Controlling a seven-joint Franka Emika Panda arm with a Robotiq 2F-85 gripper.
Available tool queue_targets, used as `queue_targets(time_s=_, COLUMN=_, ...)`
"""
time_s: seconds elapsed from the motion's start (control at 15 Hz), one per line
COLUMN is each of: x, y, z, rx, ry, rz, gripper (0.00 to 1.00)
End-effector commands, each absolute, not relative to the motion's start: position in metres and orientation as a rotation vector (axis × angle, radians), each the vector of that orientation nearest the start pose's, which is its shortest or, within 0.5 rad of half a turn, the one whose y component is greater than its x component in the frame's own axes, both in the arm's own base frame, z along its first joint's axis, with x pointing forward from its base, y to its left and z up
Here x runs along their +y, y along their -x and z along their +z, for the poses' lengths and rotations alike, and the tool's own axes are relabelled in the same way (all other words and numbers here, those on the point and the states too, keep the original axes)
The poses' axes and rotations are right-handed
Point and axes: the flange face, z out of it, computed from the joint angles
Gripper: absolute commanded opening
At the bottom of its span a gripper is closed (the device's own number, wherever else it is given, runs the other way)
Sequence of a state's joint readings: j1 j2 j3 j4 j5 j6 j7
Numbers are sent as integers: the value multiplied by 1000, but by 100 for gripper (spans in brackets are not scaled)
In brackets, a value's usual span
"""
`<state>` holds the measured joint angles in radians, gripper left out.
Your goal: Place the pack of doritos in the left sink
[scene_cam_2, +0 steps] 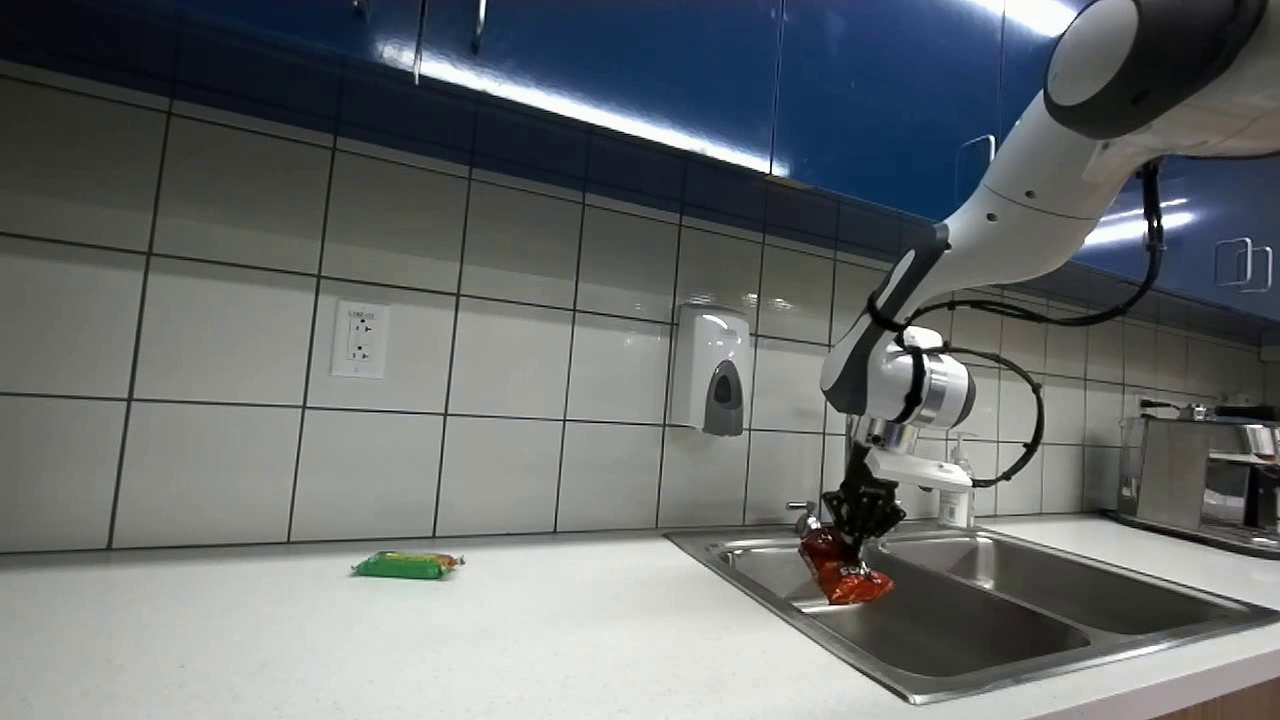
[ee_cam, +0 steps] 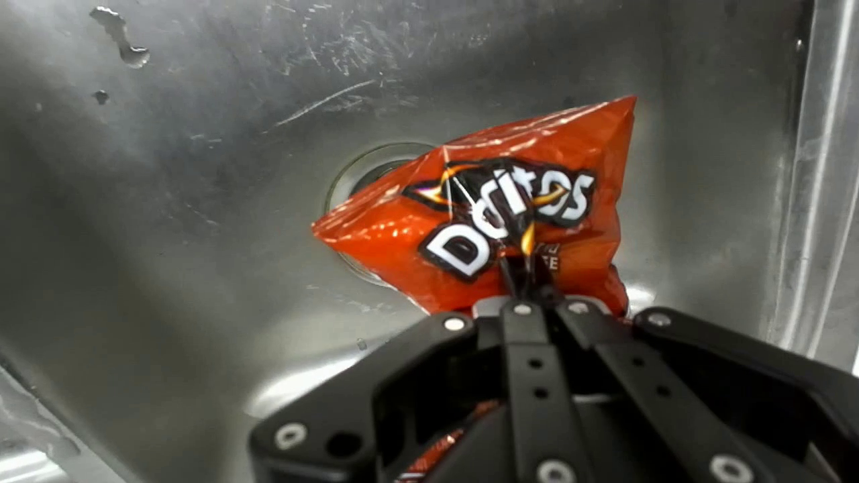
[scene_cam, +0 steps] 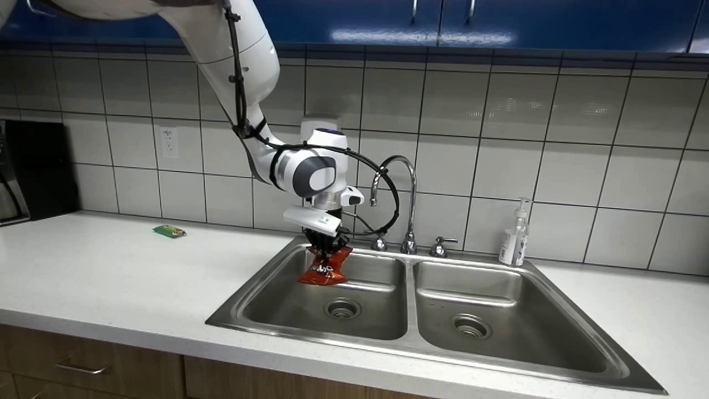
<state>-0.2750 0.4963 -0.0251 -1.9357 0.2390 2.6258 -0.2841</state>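
The pack of doritos (ee_cam: 510,215) is pinched between the jaws of the gripper (ee_cam: 530,272), logo face seen in wrist view. Pack is held over the left sink (scene_cam: 376,316), drain (ee_cam: 368,171) partly hidden behind it from the wrist; contact with basin floor can't be judged. Green packet (scene_cam: 169,231) is seen on the counter (scene_cam: 111,271), well apart from the sink.

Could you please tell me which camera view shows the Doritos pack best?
The wrist view: there the Doritos pack is largest and its name is readable, though the hand hides part of it. Both exterior views show it small, held over the left sink.
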Motion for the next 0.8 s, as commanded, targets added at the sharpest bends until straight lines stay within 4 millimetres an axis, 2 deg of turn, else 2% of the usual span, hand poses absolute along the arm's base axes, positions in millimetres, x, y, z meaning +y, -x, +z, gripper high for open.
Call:
queue_targets(time_s=0.0, x=-205, y=-606, z=234, rx=274, ry=3019, rz=-308, gripper=0)
queue_targets(time_s=0.33, x=-212, y=-595, z=202, rx=249, ry=3019, rz=-241, gripper=0)
queue_targets(time_s=0.73, x=-208, y=-586, z=172, rx=187, ry=3004, rz=-185, gripper=0)
